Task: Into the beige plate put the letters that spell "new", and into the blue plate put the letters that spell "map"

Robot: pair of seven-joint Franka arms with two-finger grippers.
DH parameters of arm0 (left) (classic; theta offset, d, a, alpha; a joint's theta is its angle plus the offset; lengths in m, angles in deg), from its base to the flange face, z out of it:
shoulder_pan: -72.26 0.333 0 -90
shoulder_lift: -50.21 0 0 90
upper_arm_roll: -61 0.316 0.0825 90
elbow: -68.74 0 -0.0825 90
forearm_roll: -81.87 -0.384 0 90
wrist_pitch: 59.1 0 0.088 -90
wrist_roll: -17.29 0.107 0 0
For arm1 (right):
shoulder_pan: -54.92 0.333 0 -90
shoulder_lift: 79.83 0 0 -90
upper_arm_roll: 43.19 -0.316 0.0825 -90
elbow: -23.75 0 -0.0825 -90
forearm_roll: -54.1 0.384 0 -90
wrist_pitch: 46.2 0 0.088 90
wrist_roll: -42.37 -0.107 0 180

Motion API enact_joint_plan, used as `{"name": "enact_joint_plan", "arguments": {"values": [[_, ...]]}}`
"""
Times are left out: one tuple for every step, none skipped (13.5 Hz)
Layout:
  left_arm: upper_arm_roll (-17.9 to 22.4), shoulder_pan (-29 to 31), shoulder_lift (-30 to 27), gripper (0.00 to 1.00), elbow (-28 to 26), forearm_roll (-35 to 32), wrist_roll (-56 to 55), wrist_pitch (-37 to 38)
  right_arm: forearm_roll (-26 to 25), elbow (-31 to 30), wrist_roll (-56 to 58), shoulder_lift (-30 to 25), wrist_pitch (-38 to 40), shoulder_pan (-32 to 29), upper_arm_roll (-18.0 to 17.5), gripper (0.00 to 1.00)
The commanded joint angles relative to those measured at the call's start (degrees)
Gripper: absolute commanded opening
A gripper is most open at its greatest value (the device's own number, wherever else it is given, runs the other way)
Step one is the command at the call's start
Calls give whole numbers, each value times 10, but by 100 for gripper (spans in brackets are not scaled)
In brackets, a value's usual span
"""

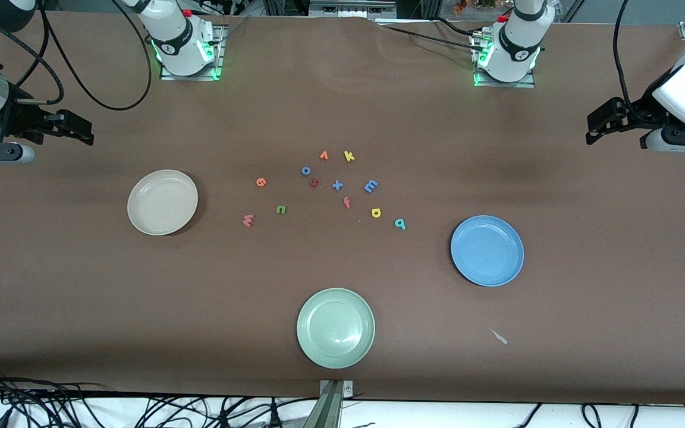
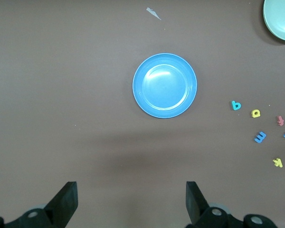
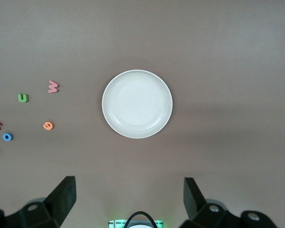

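The beige plate (image 1: 162,202) (image 3: 137,104) lies empty toward the right arm's end, the blue plate (image 1: 487,250) (image 2: 165,85) empty toward the left arm's end. Between them lie the loose letters. Orange e (image 1: 261,182) (image 3: 48,125), green n (image 1: 280,209) (image 3: 23,98) and pink w (image 1: 248,220) (image 3: 53,86) are on the beige plate's side. Blue m (image 1: 370,186) (image 2: 260,137), yellow a (image 1: 376,212) (image 2: 256,113) and teal p (image 1: 399,223) (image 2: 236,105) are on the blue plate's side. The right gripper (image 1: 78,129) (image 3: 128,197) and left gripper (image 1: 595,126) (image 2: 131,197) hang open, holding nothing, at the table's two ends.
A pale green plate (image 1: 335,327) (image 2: 280,19) sits nearest the front camera. Other letters lie among the task's: orange v (image 1: 323,156), yellow k (image 1: 349,156), blue o (image 1: 305,171), blue x (image 1: 337,185), red f (image 1: 346,203), a dark red one (image 1: 314,183). A pale scrap (image 1: 499,336) lies near the blue plate.
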Motion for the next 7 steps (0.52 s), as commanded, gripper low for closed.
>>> {"name": "enact_joint_plan", "arguments": {"values": [[1, -2, 7, 100, 18, -14, 9, 13, 6, 10, 0, 13, -11, 2, -2, 100], [1, -5, 7, 100, 18, -14, 2, 13, 3, 12, 7, 26, -14, 10, -3, 100], [0, -10, 7, 100, 19, -14, 6, 12, -1, 12, 7, 40, -22, 32, -2, 100], [-1, -12, 8, 100, 19, -13, 8, 12, -5, 13, 7, 59, -29, 51, -2, 100], [-1, -12, 10, 100, 20, -11, 8, 13, -16, 13, 1, 78, -39, 65, -2, 100], [-1, -11, 12, 100, 17, -8, 8, 18, -18, 16, -2, 94, -49, 78, -2, 100], [-2, -12, 23, 100, 19, -6, 9, 38, -16, 17, -4, 109, -67, 89, -2, 100]]}}
